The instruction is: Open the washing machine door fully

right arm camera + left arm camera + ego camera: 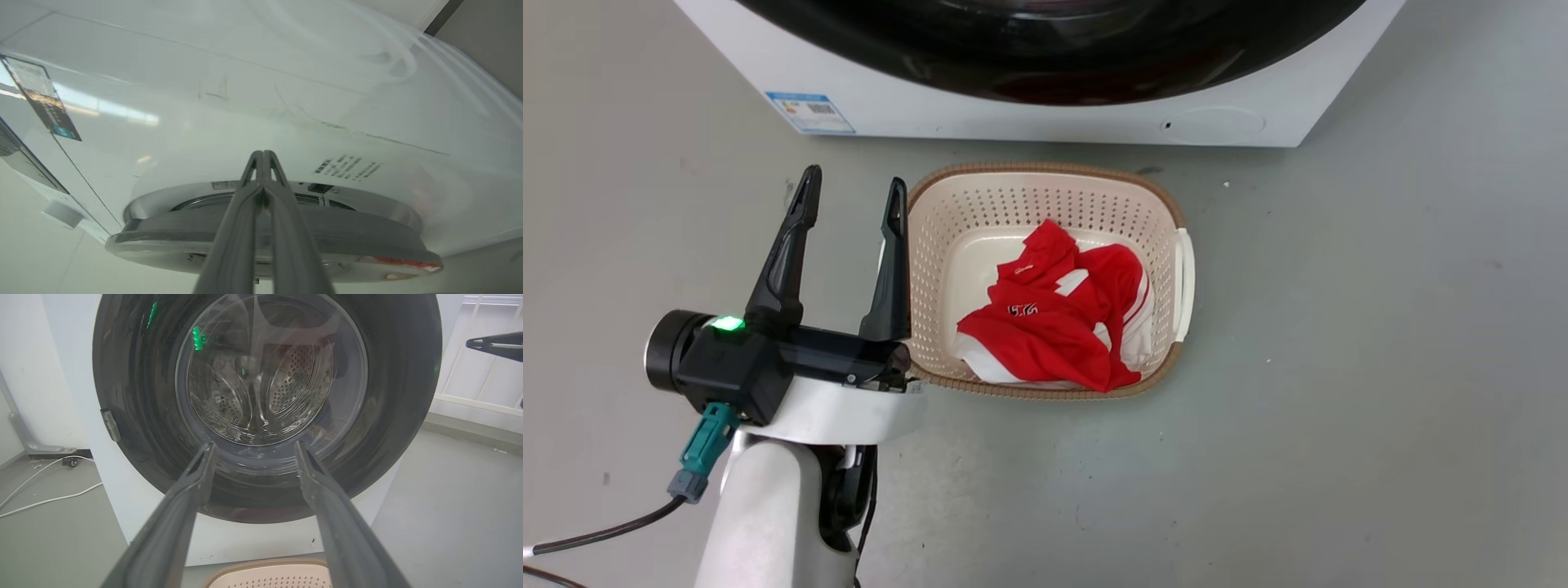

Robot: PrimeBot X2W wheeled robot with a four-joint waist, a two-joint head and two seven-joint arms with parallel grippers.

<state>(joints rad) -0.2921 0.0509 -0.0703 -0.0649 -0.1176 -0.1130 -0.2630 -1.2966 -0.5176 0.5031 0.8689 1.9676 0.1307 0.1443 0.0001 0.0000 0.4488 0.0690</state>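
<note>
Grey floor (1339, 367) runs up to the washing machine (1013, 122) in the head view. The washing machine door (1045, 73) is a black arc at the top edge, and a beige basket (1045, 170) holding a red garment (1054, 318) sits just before it. My left claw (854, 184) hangs beside the basket, fingers spread wide on nothing. From the left wrist, the door faces me square-on, upright and slightly ajar from the machine front, with its glass bowl at centre. Being round, it has no long axis, only a flat plane lying across the front. From the right wrist, my right claw (263, 154) is pinched together and empty, tips aimed at the door's rim, seen edge-on. I judge the step is to slip those tips behind the rim, then pull outward along the door's arc rather than straight back, with the left claw well clear of the swing.
</note>
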